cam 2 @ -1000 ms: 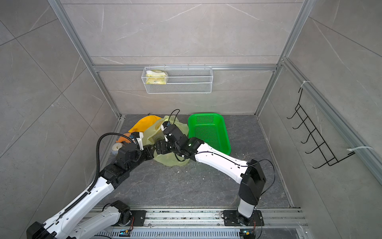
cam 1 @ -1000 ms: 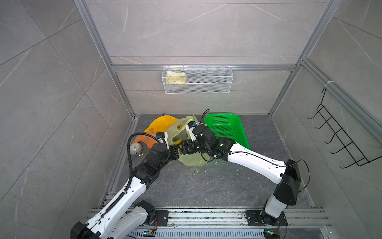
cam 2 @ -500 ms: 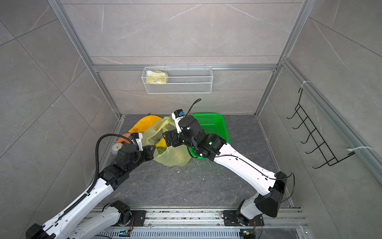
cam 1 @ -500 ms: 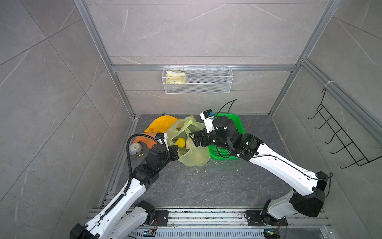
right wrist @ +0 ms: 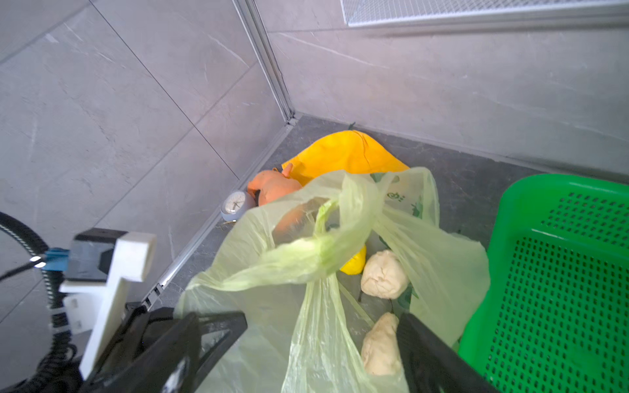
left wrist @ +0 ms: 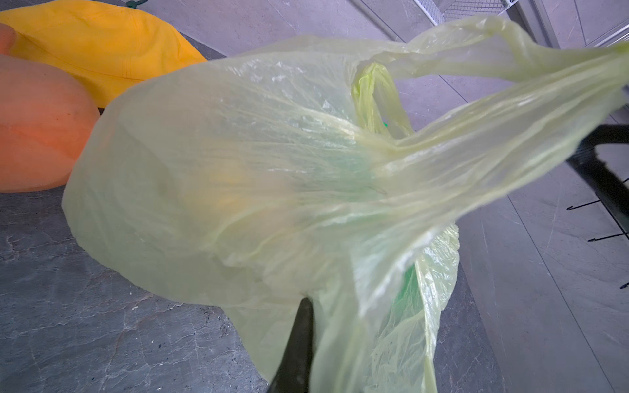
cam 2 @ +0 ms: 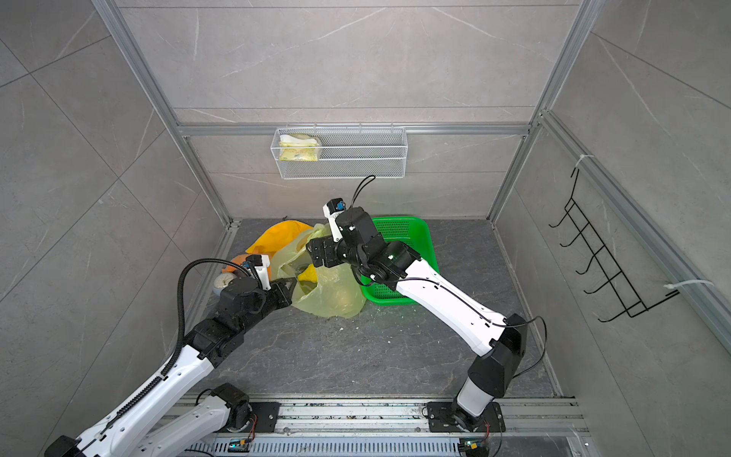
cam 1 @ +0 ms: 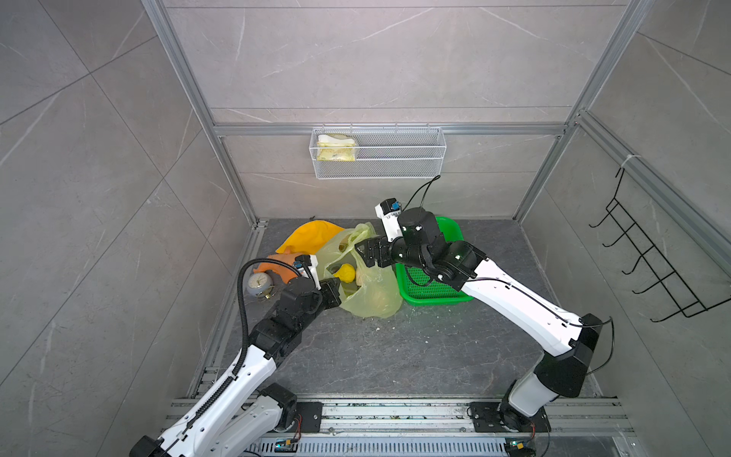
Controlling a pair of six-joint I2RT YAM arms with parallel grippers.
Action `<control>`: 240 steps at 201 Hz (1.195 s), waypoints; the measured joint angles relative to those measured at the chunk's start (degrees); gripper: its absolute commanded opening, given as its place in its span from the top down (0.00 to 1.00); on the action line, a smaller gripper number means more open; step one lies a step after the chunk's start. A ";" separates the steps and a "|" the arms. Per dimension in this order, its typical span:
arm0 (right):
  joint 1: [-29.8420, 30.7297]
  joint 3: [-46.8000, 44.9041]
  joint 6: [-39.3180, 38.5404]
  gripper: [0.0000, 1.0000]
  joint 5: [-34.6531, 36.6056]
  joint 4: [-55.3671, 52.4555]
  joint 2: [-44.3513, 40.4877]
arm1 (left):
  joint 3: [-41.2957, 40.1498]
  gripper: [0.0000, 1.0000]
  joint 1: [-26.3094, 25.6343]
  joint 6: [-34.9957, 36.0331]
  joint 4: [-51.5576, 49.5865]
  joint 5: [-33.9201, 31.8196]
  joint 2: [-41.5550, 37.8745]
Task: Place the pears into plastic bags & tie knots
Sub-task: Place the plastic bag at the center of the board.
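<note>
The plastic bag [cam 1: 374, 296] lies on the tabletop [cam 1: 395, 356], its long axis running front to back, its mouth open upward and the pears [cam 1: 347, 272] inside. The left hand [cam 1: 335, 289] clamps its rim. The right hand [cam 1: 362, 255], jaws apart, has lifted clear of the mouth.

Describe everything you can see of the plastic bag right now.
The plastic bag is thin, translucent yellow-green film, crinkled, with loop handles and green print. It slumps on the dark floor beside the green basket, mouth open upward. Inside show a yellow pear and two beige pears. The left gripper is shut on its rim; the right gripper, fingers apart, hangs over the mouth.
</note>
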 measured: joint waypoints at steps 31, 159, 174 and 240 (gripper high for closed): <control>-0.35 2.58 0.79 0.09 -0.24 0.85 1.60 | 0.00 1.00 -0.09 -0.15 -0.02 0.59 0.00; -2.36 9.94 1.92 1.00 -6.71 -0.50 8.94 | 0.09 0.37 -0.35 1.92 -4.81 4.79 -2.62; -2.40 13.60 0.66 1.00 -8.70 -2.49 8.94 | 0.09 0.26 -0.35 2.47 -8.20 6.38 -7.52; -2.40 25.92 -6.54 1.00 -17.66 -12.85 7.56 | 11.65 0.05 -0.35 11.32 -12.74 7.39 -12.28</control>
